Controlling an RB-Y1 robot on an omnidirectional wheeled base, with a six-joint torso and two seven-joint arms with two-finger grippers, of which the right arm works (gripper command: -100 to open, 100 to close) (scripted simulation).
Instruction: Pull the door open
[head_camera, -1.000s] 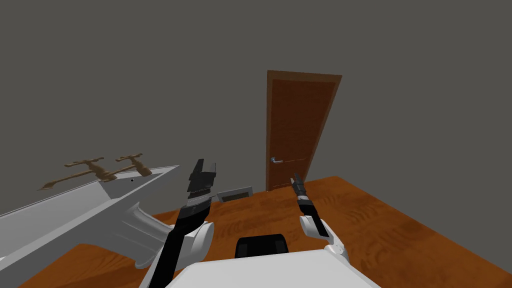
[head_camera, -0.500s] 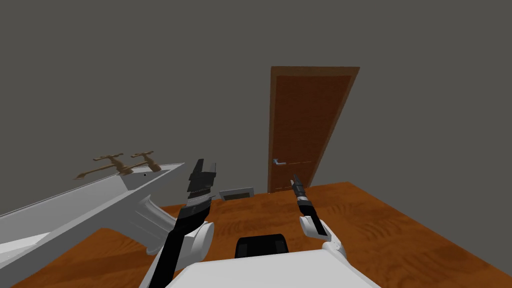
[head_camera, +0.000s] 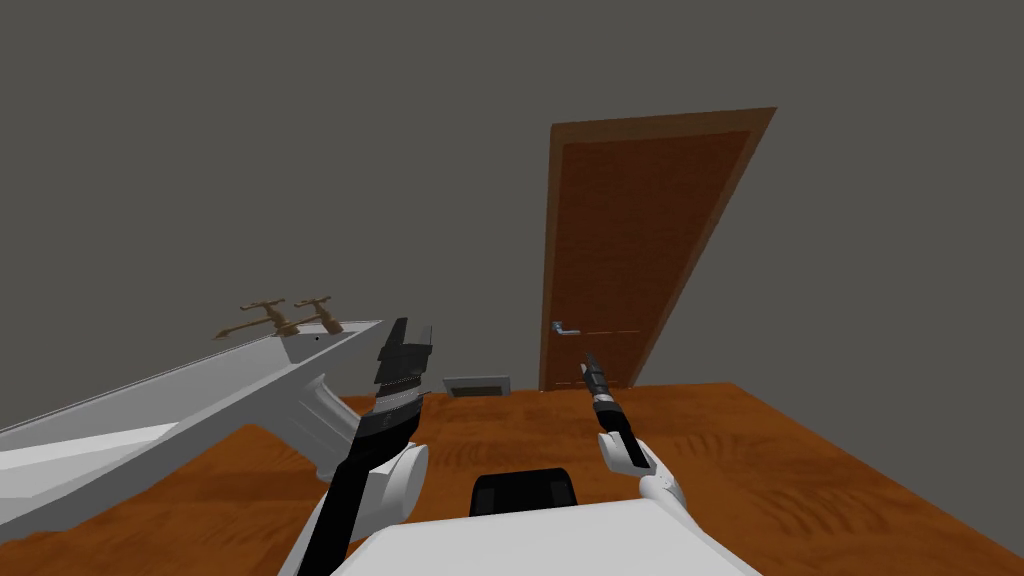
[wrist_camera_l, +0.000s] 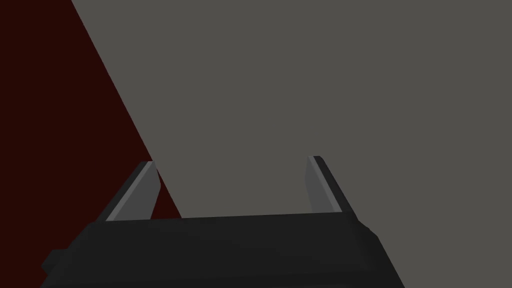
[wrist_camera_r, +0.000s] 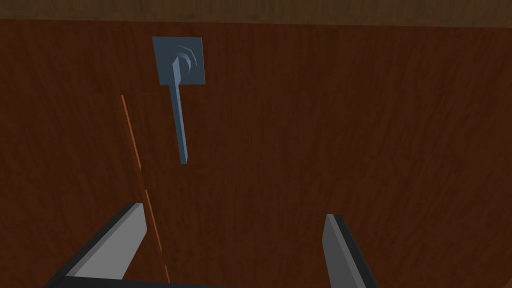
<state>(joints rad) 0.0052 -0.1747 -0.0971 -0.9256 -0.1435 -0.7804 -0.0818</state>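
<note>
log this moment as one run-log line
stage: pre-grasp | right gripper: open, short of door handle, not touching | left gripper: open, beside sink | door: closed

place: bathroom | evid: white basin (head_camera: 190, 405) w/ brass taps (head_camera: 292, 318)

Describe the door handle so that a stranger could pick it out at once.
The grey wall holds one brown door. Near its left edge in the head view sits the door handle: a slim lever on a square plate, the only blue-grey piece on the brown panel.
</note>
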